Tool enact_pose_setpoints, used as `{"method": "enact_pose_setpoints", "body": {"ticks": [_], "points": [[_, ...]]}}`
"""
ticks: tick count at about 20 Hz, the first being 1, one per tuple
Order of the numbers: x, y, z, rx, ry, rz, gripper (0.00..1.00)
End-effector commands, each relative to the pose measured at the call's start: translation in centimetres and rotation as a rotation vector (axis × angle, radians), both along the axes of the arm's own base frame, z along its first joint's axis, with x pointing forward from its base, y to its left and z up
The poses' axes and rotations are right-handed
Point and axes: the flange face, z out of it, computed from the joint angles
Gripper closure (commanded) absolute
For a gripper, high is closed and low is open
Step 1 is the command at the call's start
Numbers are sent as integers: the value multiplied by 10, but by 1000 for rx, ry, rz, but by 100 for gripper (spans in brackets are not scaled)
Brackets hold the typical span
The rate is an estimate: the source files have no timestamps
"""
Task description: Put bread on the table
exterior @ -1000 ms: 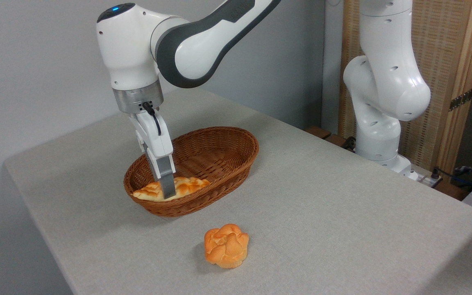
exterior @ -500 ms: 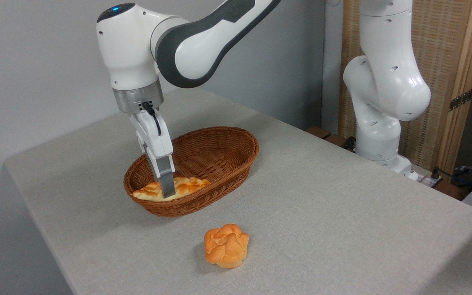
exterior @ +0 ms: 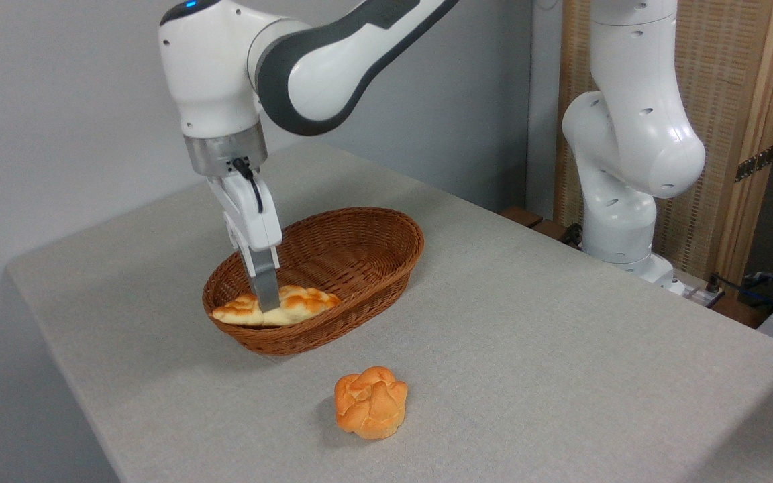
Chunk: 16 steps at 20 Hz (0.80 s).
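Nearest the camera, an orange bun (exterior: 370, 402) sits on the table (exterior: 561, 349), well apart from the basket and not part of this job.

Behind it stands the wicker basket (exterior: 359, 235), lying obliquely from near left to far right. The bread (exterior: 292, 307) is at its near-left end, partly above the rim, its left tip overhanging the wickerwork. It still lies in the basket.

The gripper (exterior: 267, 305) points straight down at the middle of the loaf. Only the near finger is visible, pressed against the loaf's face; the far finger is hidden behind it. The fingers are almost shut; whether they hold the bread is unclear.

Step in hand: closing the gripper at the bread in the basket. Assessment: early; the loaf has yet to clear the rim and reach the cloth.

Recommendations:
- Rise vertically until both tapered ends clear the near rim before moving sideways; the left tip is close to the weave and could snag.
- The gripper is central on a long loaf, so move slowly to limit swinging or sagging.
- Set down on open cloth away from the bun and basket, lowering until the loaf rests before releasing.

Beyond the basket, the arm's base (exterior: 621, 201) stands at the far right.
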Motion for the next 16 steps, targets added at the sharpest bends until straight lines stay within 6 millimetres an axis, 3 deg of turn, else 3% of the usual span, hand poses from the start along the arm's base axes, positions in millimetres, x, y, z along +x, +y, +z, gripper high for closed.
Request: {"method": "enact_pose_setpoints", "body": {"ticks": [1, 3, 7, 13, 15, 16], "points": [[-12, 1, 38, -45, -53, 37, 87], [-16, 3, 51, -71, -54, 48, 87], [-25, 27, 76, -72, -52, 81, 85], [-26, 101, 78, -56, 15, 166, 80], [-25, 120, 75, -52, 30, 186, 74], [-24, 132, 73, -53, 35, 198, 66]]}}
